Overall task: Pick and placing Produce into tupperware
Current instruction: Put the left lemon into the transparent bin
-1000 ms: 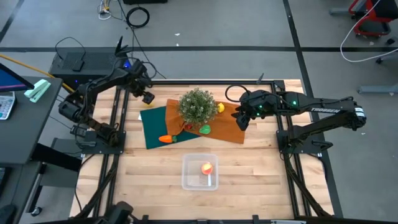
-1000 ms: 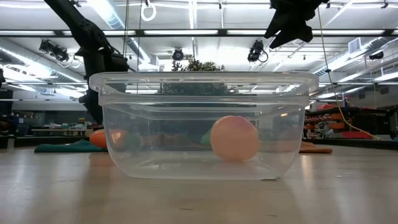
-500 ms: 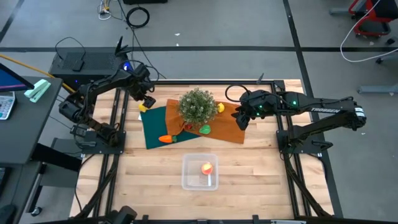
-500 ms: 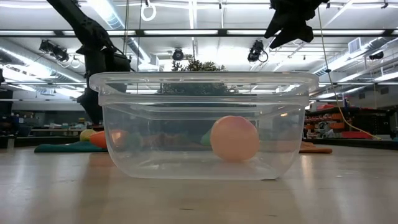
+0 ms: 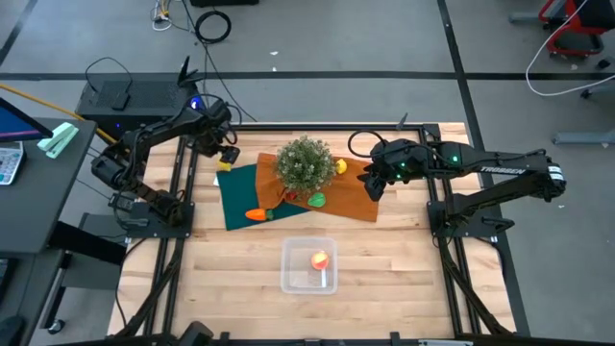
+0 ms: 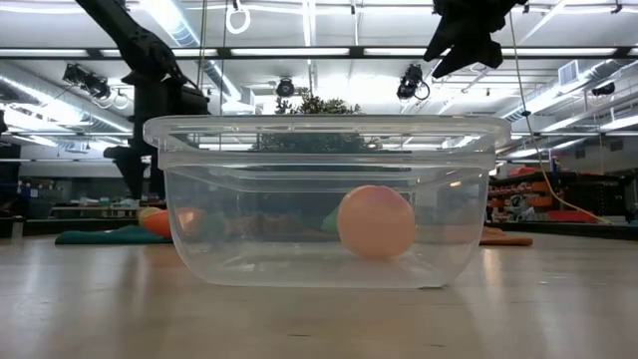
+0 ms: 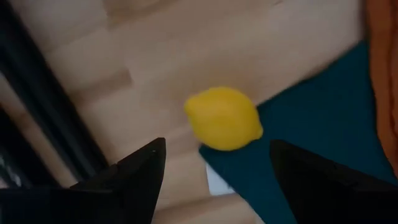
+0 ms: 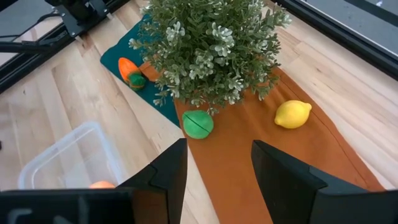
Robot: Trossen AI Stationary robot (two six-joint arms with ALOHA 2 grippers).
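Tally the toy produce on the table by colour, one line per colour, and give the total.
Yellow: 2, a lemon at the teal cloth's corner under the left claw, another lemon on the orange cloth
Orange: 1, carrot
Green: 1, green piece
Peach: 1, peach fruit in the tupperware
Red: 1, red piece at the foot of the plant
Total: 6

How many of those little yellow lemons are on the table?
2. One lemon lies at the teal cloth's corner, under the left gripper. The other lemon sits on the orange cloth beside the bushy plant. The plant could hide more.
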